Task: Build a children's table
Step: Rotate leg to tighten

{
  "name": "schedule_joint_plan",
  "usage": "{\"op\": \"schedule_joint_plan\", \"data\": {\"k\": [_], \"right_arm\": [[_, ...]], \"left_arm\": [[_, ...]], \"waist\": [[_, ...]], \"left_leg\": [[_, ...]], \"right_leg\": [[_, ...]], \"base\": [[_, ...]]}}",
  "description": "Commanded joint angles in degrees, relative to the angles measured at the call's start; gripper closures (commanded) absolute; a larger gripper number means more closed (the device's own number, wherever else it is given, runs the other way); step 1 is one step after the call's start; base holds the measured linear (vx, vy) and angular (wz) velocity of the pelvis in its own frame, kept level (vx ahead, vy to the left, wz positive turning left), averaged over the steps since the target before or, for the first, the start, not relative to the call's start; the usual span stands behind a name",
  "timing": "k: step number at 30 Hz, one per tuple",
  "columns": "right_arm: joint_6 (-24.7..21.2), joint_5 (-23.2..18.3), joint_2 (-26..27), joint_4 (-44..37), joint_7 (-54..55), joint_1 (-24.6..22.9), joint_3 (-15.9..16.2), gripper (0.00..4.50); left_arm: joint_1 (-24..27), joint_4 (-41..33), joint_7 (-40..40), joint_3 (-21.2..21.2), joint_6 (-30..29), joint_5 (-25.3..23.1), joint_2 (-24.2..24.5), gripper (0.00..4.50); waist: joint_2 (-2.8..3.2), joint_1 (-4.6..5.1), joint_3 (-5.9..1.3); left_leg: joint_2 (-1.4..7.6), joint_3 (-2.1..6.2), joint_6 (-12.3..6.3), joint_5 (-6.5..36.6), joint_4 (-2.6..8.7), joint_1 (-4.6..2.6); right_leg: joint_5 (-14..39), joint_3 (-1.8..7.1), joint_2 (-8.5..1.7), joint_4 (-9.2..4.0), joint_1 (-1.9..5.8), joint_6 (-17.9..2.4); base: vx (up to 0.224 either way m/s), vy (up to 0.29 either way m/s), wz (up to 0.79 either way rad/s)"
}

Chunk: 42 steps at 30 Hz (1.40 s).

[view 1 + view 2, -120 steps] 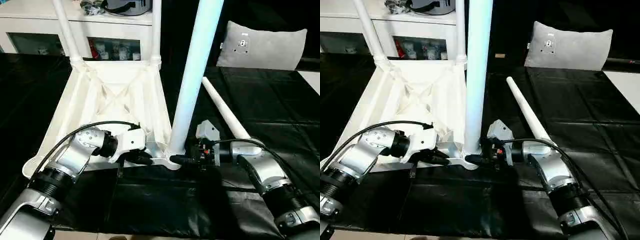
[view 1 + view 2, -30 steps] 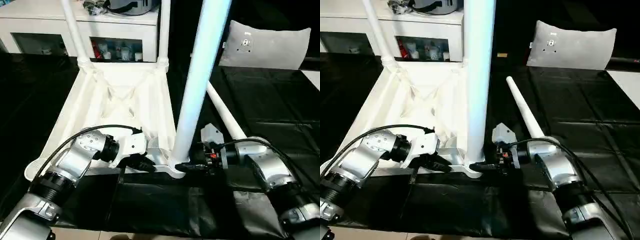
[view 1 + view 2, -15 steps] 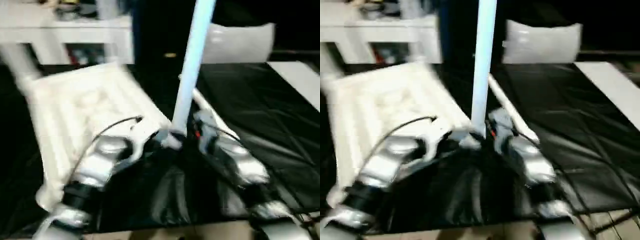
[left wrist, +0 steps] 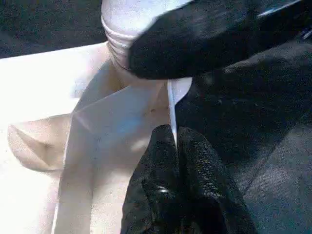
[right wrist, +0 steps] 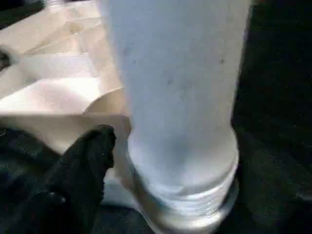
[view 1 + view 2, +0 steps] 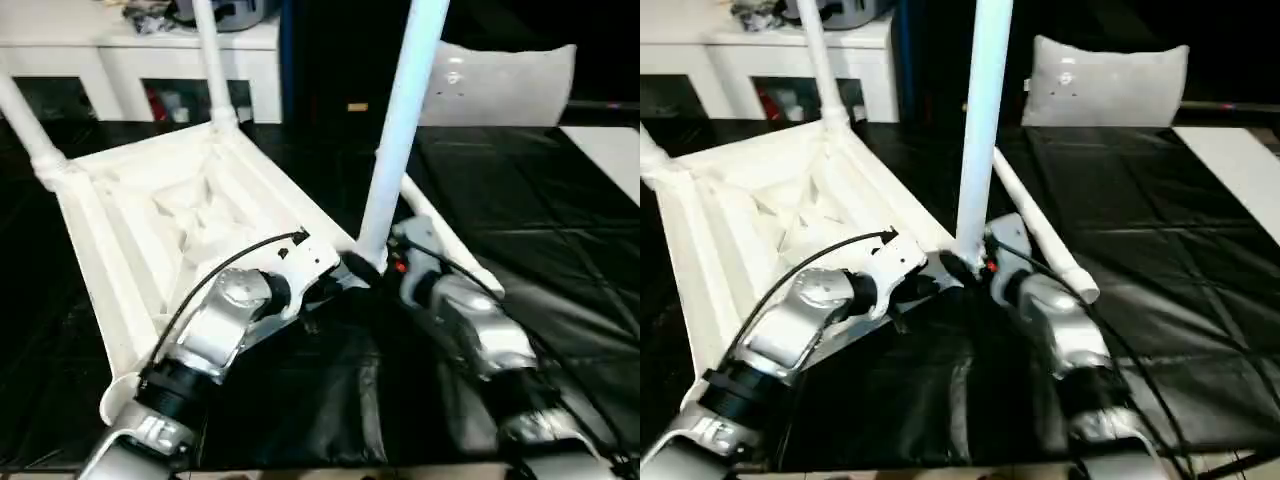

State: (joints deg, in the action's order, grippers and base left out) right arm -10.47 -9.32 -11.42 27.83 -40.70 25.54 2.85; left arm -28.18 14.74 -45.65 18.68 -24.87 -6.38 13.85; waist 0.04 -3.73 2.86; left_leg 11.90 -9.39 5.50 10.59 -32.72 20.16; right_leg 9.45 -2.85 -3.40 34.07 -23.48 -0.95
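The white plastic square tabletop (image 6: pixel 190 215) lay upside down on the black sheet (image 6: pixel 560 230) covering the work table, its X-ribbed underside facing up and one corner turned toward us. Two long white tube legs stood in its far corner sockets: one at the far-left corner (image 6: pixel 25 125) and one at the far corner (image 6: pixel 208 60) in front of the white cabinet (image 6: pixel 150 55). A third white tube leg (image 6: pixel 400 120) stood upright in the near corner socket (image 4: pixel 129 46), its ribbed lower end seated there. The fourth white tube leg (image 6: pixel 1040 225) lay flat on the black sheet just behind and to the right of that corner, running away from us.

Our left gripper (image 4: pixel 178 146) was at the near corner, its two black fingers pressed together on the thin white rim of the tabletop beside the socket. Our right gripper (image 6: pixel 365 268) sat at the base of the upright third leg from the other side. One black finger (image 5: pixel 85 161) lay just beside the leg's ribbed end; we could not tell whether its fingers were closed on the leg or standing clear of it.

A grey rectangular cushion (image 6: pixel 500 85) rested well behind the table on the right, and a pale strip of work table showed at the right edge of the sheet.
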Motion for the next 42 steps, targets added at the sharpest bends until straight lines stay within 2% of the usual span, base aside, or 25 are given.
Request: {"op": "schedule_joint_plan", "data": {"k": [1, 3, 7, 11, 12, 15, 19, 20, 21, 25, 26, 27, 31, 34, 35, 37, 42], "right_arm": [[1.3, -1.1, -1.5, -2.7, -4.7, -0.5, 1.1, 0.21], [3.1, -2.2, -5.6, -4.0, -11.8, -1.4, 1.3, 0.04], [4.5, -2.4, -10.7, -5.1, -20.2, -1.6, 3.1, 0.04], [5.7, -1.7, -13.3, -5.0, -24.5, -0.9, 4.4, 0.04], [6.7, -1.4, -14.3, -4.6, -27.0, -0.4, 5.3, 0.04], [9.6, -0.3, -15.8, -3.9, -31.2, 0.4, 7.5, 0.04], [8.9, -1.2, -16.0, -3.6, -34.6, 1.1, 8.7, 0.04], [8.8, -1.4, -15.9, -3.6, -35.7, 1.3, 9.3, 0.04], [8.8, -1.4, -15.9, -3.6, -35.8, 1.4, 9.3, 0.19], [9.1, -1.2, -15.5, -3.1, -36.6, 1.8, 10.1, 0.5], [9.3, -1.2, -15.1, -2.3, -37.0, 2.1, 10.4, 0.75], [9.1, -1.3, -14.9, -2.0, -37.4, 2.2, 10.5, 0.75], [8.5, -2.0, -14.3, -1.8, -38.5, 2.4, 10.6, 1.19], [8.1, -2.2, -14.1, -1.5, -38.9, 2.5, 10.6, 1.31], [7.8, -2.3, -13.8, -1.0, -38.8, 2.7, 10.6, 1.52], [7.6, -2.6, -13.4, -0.5, -38.7, 2.9, 10.5, 1.62], [6.3, -3.7, -12.6, -0.3, -39.1, 2.8, 10.2, 1.93]], "left_arm": [[0.0, 0.7, -2.9, 1.3, 1.6, 0.2, 1.4, 4.5], [0.1, 2.1, -7.1, 1.8, 5.1, 1.5, 3.4, 4.5], [-0.3, 3.9, -13.8, 3.1, 8.8, 2.5, 6.5, 4.5], [-0.6, 4.5, -20.2, 4.4, 12.6, 3.7, 8.9, 4.5], [-1.0, 4.9, -23.4, 5.3, 14.8, 3.9, 10.3, 4.5], [-2.2, 7.4, -25.8, 6.9, 18.8, 2.7, 11.9, 4.5], [-2.9, 8.1, -29.6, 7.6, 20.1, 3.1, 12.7, 4.5], [-3.0, 7.9, -30.9, 7.9, 20.2, 3.4, 13.0, 4.5], [-3.0, 7.9, -31.1, 7.9, 20.2, 3.4, 13.0, 4.5], [-3.3, 8.3, -32.6, 8.3, 21.2, 3.7, 13.4, 4.5], [-3.5, 8.6, -33.7, 8.5, 22.0, 3.9, 13.6, 4.5], [-3.5, 8.7, -34.0, 8.6, 22.2, 4.0, 13.6, 4.5], [-3.5, 8.7, -34.9, 8.7, 22.5, 4.1, 13.5, 4.5], [-3.2, 8.5, -35.6, 8.7, 22.3, 4.2, 13.5, 4.5], [-3.2, 8.5, -35.7, 8.8, 22.3, 4.2, 13.5, 4.5], [-3.1, 8.4, -35.8, 8.8, 22.3, 4.3, 13.6, 4.5], [-2.9, 8.5, -36.1, 8.6, 22.3, 4.3, 13.7, 4.5]], "waist": [[0.11, -0.37, -3.71], [0.12, -0.58, -3.57], [0.07, -0.95, -3.43], [0.03, -1.54, -3.51], [-0.06, -1.68, -3.52], [0.08, -1.97, -3.65], [0.1, -2.46, -3.74], [-0.35, -2.45, -3.7], [-0.11, -2.59, -3.72], [-0.19, -2.64, -3.66], [-0.25, -2.68, -3.63], [-0.21, -2.72, -3.66], [-0.21, -2.74, -3.76], [-0.25, -2.75, -3.73], [-0.26, -2.78, -3.75], [-0.3, -2.72, -3.75], [-0.32, -2.73, -3.71]], "left_leg": [[0.6, -0.32, -3.0, 10.6, 3.16, 0.3], [0.65, -0.34, -3.25, 12.0, 3.21, 0.14], [0.71, -0.32, -3.04, 13.9, 3.33, -0.14], [0.84, -0.38, -2.99, 13.0, 3.33, -0.29], [0.85, -0.38, -3.1, 12.7, 3.29, -0.27], [0.97, -0.48, -3.3, 12.2, 3.17, -0.31], [1.03, -0.52, -3.18, 11.8, 3.14, -0.39], [1.08, -0.55, -3.25, 11.7, 3.18, -0.24], [1.14, -0.54, -3.22, 11.6, 3.14, -0.26], [1.09, -0.53, -2.97, 11.4, 3.19, -0.22], [1.03, -0.58, -2.89, 12.0, 3.13, -0.31], [1.05, -0.56, -2.77, 11.7, 3.19, -0.27], [1.14, -0.52, -2.77, 11.1, 3.16, -0.25], [1.12, -0.56, -2.91, 11.0, 3.16, -0.22], [1.11, -0.56, -2.89, 11.0, 3.15, -0.24], [1.06, -0.58, -2.86, 11.0, 3.12, -0.15], [1.07, -0.52, -2.61, 11.0, 3.18, -0.12]], "right_leg": [[11.4, 2.0, -3.46, -3.96, 3.43, -11.1], [13.8, 1.94, -3.51, -4.23, 3.32, -10.8], [18.2, 1.91, -3.59, -4.69, 3.08, -9.9], [16.6, 2.07, -3.58, -4.27, 2.99, -10.5], [15.7, 1.99, -3.54, -4.19, 2.99, -11.0], [13.6, 2.0, -3.53, -3.85, 3.02, -11.7], [12.0, 1.97, -3.51, -3.53, 3.12, -12.6], [11.7, 1.95, -3.5, -3.44, 3.22, -12.7], [11.7, 2.01, -3.67, -3.37, 3.19, -12.7], [12.8, 1.99, -3.71, -3.43, 3.17, -12.5], [14.0, 2.01, -3.77, -3.58, 3.08, -12.2], [14.4, 2.01, -3.76, -3.61, 3.13, -12.0], [12.7, 1.99, -3.71, -3.33, 3.15, -12.3], [12.6, 1.99, -3.71, -3.36, 3.18, -12.4], [12.8, 1.98, -3.73, -3.35, 3.2, -12.4], [13.2, 1.98, -3.76, -3.38, 3.23, -12.3], [15.2, 1.97, -3.79, -3.55, 3.22, -11.4]], "base": [[0.0, 0.0, 0.0], [0.0, 0.0, 0.0], [0.0, 0.0, 0.0], [0.0, 0.0, 0.0], [0.0, 0.0, 0.0], [0.0, 0.0, 0.0], [0.0, 0.0, 0.0], [0.0, 0.0, 0.0], [0.0, 0.0, 0.0], [0.0, 0.0, 0.0], [0.0, 0.0, 0.0], [0.0, 0.0, 0.0], [0.0, 0.0, 0.0], [0.0, 0.0, 0.0], [0.0, 0.0, 0.0], [0.0, 0.0, 0.0], [0.0, 0.0, 0.0]]}}
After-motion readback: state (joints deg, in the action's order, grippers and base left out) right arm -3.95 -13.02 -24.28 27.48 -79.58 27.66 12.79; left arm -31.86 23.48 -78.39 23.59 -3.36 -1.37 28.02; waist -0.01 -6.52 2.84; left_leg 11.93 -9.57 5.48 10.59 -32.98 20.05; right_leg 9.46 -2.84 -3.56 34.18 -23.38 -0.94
